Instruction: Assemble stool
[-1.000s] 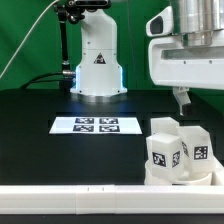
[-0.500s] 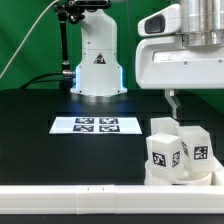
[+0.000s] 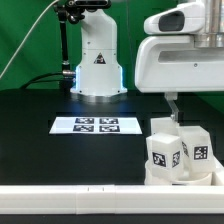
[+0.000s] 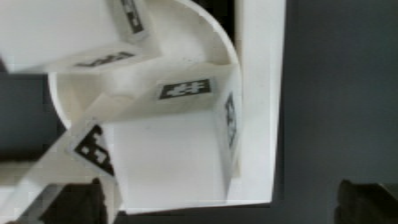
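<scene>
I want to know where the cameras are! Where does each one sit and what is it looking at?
Exterior view: sits off the arm, low by the table's near edge, facing across the black table to the robot base; it shows the marker board, the stool parts and the arm with one finger above them.
Wrist view: sits on the wrist, looking down on the stool parts from close; the dark tips of the open tool show.
Both views share the tagged stool parts.

The stool [image 3: 178, 152] parts are cut off by the exterior view's right edge, and one finger shows below the arm's housing [image 3: 178, 55].
</scene>
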Tool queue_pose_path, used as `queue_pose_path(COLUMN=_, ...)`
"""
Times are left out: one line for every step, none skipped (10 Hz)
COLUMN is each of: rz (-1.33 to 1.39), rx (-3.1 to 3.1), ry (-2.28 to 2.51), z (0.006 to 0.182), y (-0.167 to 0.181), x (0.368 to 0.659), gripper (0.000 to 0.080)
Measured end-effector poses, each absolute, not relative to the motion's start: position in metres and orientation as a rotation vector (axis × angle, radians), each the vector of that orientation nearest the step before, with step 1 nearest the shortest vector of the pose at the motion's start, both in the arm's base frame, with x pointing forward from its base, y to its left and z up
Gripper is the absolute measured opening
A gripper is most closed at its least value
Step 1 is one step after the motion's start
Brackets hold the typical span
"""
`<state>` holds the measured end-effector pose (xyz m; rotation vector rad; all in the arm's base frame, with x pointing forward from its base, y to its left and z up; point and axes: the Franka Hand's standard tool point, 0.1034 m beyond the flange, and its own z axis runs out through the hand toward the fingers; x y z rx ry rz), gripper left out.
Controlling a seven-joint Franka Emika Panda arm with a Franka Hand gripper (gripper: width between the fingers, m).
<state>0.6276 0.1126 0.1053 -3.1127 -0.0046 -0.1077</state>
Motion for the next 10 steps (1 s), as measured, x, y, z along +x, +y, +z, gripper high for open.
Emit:
queue_pose_path(rz=-0.109, rx=-3.117, ry=-0.116, z=0.1052, y=0.1112, x=0.6278, gripper=0.0649)
queue_pose_path(rz=-0.11, rx=-3.116, ry=-0.198, z=0.1052, y=0.1107, x=0.6278, gripper=0.0649)
queue_pose_path(rz=-0.11, rx=-3.111, ry=-0.378, z=0.1048, y=0.1111, x=0.6275, gripper=0.0649)
queue_pose_path(rz=-0.102, rx=-3.1, ry=-0.517, z=0.1038, y=0.113, x=0.6262, gripper=0.0649)
queue_pose_path(rz=-0.094, rx=-3.08, ry=-0.739, z=0.1029, y=0.1162, x=0.6253, gripper=0.0649)
queue_pose_path(rz=-0.088, rx=-3.058, ry=-0.864, z=0.1026, y=0.1175, x=0.6248, gripper=0.0649)
queue_pose_path(rz=-0.085, rx=-3.031, ry=-0.97, z=0.1026, y=0.1146, x=0.6254, gripper=0.0649)
queue_pose_path(rz=-0.083, rx=-3.009, ry=-1.046, z=0.1026, y=0.1127, x=0.6257, gripper=0.0649)
queue_pose_path(rz=-0.081, rx=-2.984, ry=-1.123, z=0.1025, y=0.1115, x=0.6259, gripper=0.0649)
queue_pose_path(rz=-0.078, rx=-2.96, ry=-1.191, z=0.1025, y=0.1101, x=0.6261, gripper=0.0649)
